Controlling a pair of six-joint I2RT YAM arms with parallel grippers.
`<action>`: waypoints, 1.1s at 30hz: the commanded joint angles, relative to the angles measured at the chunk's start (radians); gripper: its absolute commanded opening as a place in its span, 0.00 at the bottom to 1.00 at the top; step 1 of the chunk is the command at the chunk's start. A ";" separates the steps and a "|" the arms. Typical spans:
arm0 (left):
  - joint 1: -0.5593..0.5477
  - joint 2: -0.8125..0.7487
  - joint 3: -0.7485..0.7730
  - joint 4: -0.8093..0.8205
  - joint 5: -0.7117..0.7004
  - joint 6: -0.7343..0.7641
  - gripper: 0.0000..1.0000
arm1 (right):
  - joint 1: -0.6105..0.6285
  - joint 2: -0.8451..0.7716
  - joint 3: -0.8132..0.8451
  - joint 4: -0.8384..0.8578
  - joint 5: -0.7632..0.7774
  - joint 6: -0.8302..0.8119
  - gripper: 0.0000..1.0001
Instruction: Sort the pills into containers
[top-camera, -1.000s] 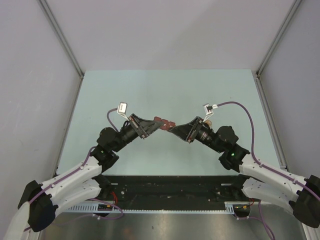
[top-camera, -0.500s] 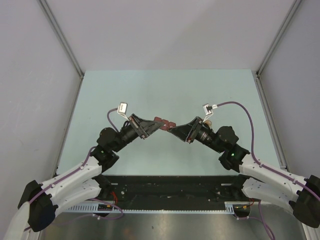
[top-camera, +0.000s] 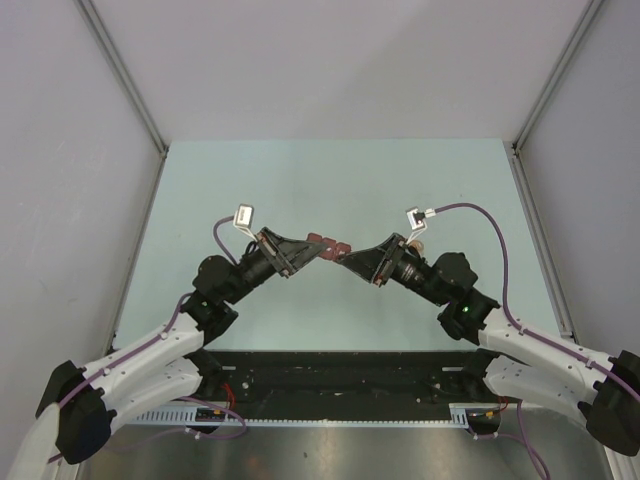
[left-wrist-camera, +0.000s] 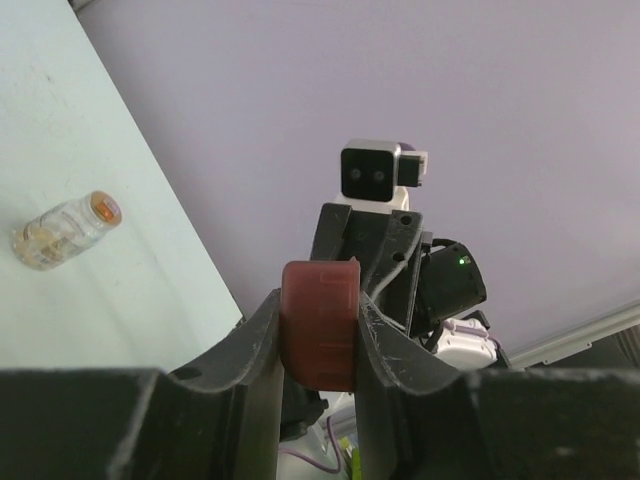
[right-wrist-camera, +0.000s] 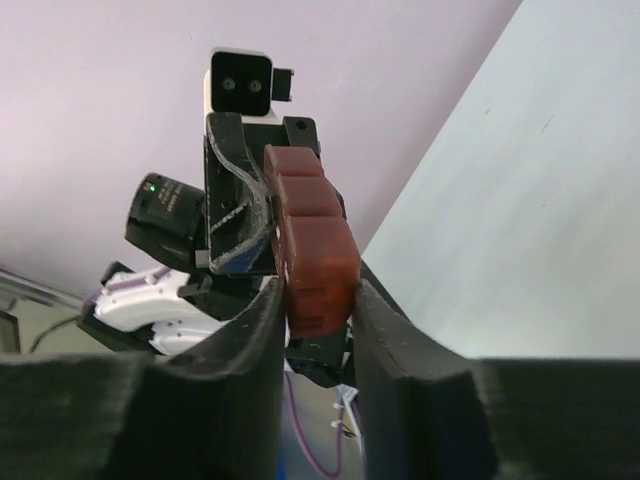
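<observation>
Box (top-camera: 327, 243) hangs above the middle of the table (top-camera: 250, 180), and you have both claws clamped on it: left gripper (top-camera: 311, 247) on its left end, right gripper (top-camera: 346, 258) on its right end. Their fingers hide both ends, so the lids are hard to read. A clear bottle (left-wrist-camera: 65, 229) lies on its side on the table. Whether its tan contents are pills, you cannot tell.

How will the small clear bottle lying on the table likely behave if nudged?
The bottle lies on its side, round-bodied, so it would probably roll. It looks small, so likely light. Its clear, smooth wall may be slippery to grip.
</observation>
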 joint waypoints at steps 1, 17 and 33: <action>0.001 -0.004 -0.006 0.004 -0.002 -0.017 0.00 | 0.012 -0.010 0.003 0.044 -0.023 -0.039 0.46; 0.001 -0.026 -0.035 0.006 -0.005 -0.020 0.01 | 0.017 -0.047 0.003 -0.018 -0.017 -0.082 0.59; 0.011 0.256 -0.037 0.007 0.138 0.410 0.10 | -0.037 -0.378 0.081 -0.726 0.259 -0.358 0.77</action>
